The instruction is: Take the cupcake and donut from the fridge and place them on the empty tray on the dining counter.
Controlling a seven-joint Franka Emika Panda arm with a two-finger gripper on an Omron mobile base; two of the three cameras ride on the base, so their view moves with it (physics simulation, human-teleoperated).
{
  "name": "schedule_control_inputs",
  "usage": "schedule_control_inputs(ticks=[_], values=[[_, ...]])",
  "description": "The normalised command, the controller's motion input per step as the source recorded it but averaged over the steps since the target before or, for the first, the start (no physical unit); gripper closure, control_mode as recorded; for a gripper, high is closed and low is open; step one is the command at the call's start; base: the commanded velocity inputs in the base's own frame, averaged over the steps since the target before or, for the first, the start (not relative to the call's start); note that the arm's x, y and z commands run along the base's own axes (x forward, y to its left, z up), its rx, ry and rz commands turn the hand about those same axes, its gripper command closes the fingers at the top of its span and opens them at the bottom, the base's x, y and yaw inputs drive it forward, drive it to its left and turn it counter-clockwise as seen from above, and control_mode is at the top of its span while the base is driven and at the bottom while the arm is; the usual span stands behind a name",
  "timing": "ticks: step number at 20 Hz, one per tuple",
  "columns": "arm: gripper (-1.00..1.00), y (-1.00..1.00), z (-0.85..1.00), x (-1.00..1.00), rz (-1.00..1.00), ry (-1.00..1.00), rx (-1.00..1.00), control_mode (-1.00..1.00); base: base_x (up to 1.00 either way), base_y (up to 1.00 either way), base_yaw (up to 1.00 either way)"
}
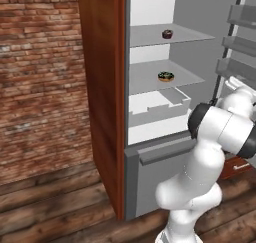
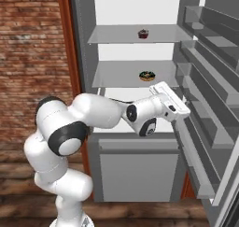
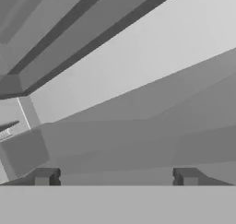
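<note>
In the open fridge [image 2: 88,44], the cupcake [image 2: 143,33] is seen upper centre, the donut [image 2: 147,75] one shelf below, and the gripper [image 3: 115,177] is held apart, empty.

You see a grey fridge [image 1: 150,157] with pale shelves [image 2: 135,34], a dark-glazed donut [image 2: 146,75] with green sprinkles, a brownish cupcake [image 2: 143,33], a red brick wall [image 1: 40,77], and a white arm [image 2: 93,111] with dark joints.

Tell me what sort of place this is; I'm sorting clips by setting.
Most likely a rendered home kitchen: an open steel fridge with a cupcake and a donut on its shelves, beside a brick wall and a wood plank floor.
</note>
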Motion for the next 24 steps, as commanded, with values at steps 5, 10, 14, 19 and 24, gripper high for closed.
schedule_control_inputs(ticks=[5, 10, 14, 19, 24], values=[[-1.00, -0.68, -0.03, 0.40, 0.05, -0.05, 0.08, -1.00, 0.00, 0.00, 0.00], [-1.00, 0.79, 0.61, -0.64, 0.19, 0.02, -0.09, -1.00, 0.00, 0.00, 0.00], [-1.00, 1.00, 1.00, -0.63, 0.41, 0.55, -0.18, -1.00, 0.00, 0.00, 0.00], [-1.00, 0.40, 1.00, -0.37, 0.32, 0.45, -0.11, -1.00, 0.00, 0.00, 0.00], [-1.00, 0.59, 0.48, -0.15, 0.22, 0.41, 0.00, -1.00, 0.00, 0.00, 0.00]])
